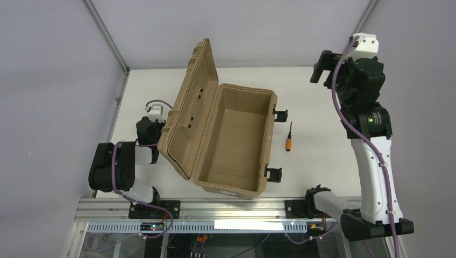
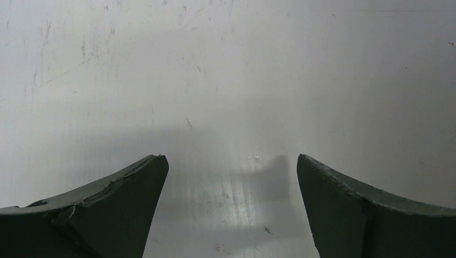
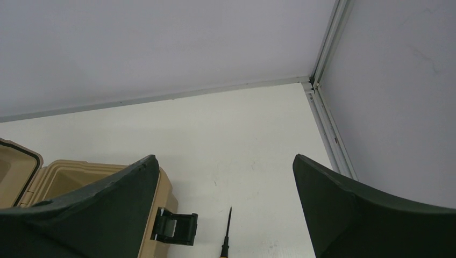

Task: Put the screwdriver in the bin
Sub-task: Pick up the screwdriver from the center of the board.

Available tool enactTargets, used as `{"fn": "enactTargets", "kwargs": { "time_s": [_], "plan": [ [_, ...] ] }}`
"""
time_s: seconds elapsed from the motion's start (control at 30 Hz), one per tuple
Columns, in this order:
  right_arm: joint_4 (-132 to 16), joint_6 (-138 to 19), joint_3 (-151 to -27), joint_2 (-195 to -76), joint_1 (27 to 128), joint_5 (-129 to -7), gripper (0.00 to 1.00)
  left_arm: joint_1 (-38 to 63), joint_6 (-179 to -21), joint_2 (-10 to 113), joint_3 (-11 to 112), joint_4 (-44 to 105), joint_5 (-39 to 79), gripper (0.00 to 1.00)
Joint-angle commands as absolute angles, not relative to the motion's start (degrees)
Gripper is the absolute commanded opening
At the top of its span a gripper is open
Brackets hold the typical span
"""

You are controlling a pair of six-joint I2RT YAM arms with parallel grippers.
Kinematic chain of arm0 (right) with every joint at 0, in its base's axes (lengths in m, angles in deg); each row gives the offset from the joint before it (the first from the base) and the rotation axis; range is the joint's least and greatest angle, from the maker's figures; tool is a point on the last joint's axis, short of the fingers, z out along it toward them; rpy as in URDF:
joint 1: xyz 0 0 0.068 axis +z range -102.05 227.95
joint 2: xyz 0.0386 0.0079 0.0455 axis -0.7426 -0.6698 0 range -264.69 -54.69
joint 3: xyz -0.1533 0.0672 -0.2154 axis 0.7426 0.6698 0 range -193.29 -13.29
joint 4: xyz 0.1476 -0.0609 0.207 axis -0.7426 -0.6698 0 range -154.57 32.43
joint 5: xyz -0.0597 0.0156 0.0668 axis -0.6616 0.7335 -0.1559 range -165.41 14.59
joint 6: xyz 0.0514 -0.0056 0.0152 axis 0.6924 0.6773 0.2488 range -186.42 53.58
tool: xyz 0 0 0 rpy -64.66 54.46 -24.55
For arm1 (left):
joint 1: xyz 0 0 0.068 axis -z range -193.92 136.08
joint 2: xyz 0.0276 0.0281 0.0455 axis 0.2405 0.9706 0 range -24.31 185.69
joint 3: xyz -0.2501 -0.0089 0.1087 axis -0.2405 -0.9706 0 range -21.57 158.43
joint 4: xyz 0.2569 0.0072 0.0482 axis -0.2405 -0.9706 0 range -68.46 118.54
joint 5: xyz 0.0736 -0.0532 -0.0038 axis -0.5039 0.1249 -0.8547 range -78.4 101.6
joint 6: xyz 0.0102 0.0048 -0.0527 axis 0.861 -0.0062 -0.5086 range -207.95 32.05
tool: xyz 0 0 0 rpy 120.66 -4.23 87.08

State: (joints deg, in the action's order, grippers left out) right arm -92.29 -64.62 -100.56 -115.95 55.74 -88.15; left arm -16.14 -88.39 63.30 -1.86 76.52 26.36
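On the table (image 1: pixel 322 161), screwdriver (image 1: pixel 289 138): flat just right of the bin (image 1: pixel 236 140), clear of its latches (image 1: pixel 279 114), below the raised right gripper (image 1: pixel 321 75), well apart
Gripper opening: fingers (image 3: pixel 107 215) spread wide, nothing held or touched
Materials: stubby orange handle (image 1: pixel 289 144), thin black shaft (image 1: pixel 290 128); tan hard-plastic bin, ribbed lid (image 1: pixel 191 107) open

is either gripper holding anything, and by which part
Nothing is held: left gripper and right gripper are open and empty; the screwdriver lies on the table.
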Motion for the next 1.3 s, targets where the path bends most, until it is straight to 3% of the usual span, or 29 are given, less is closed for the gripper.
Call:
{"fn": "enactTargets", "kwargs": {
  "time_s": [0.0, 0.27, 0.6, 0.97, 1.27],
  "plan": [
    [-99.2, -64.2, -107.3, -118.5, 55.5, -89.2, 0.99, -15.8, -87.8, 62.2, -1.3, 78.2, 25.9, 0.99],
    [-109.0, -61.4, -113.3, -125.5, 55.4, -91.8, 0.99, -15.9, -87.8, 62.2, -1.3, 78.2, 25.9, 0.99],
    [-113.4, -55.7, -110.7, -132.4, 54.2, -89.2, 0.99, -15.9, -87.9, 62.2, -1.2, 78.2, 25.9, 0.99],
    [-108.5, -49.1, -96.0, -133.4, 53.8, -82.3, 0.99, -15.9, -87.8, 62.2, -1.3, 78.2, 25.9, 0.99],
    [-101.4, -45.0, -81.3, -132.5, 53.7, -80.5, 0.92, -15.8, -87.8, 62.2, -1.3, 78.2, 25.9, 0.99]
  ]
}}
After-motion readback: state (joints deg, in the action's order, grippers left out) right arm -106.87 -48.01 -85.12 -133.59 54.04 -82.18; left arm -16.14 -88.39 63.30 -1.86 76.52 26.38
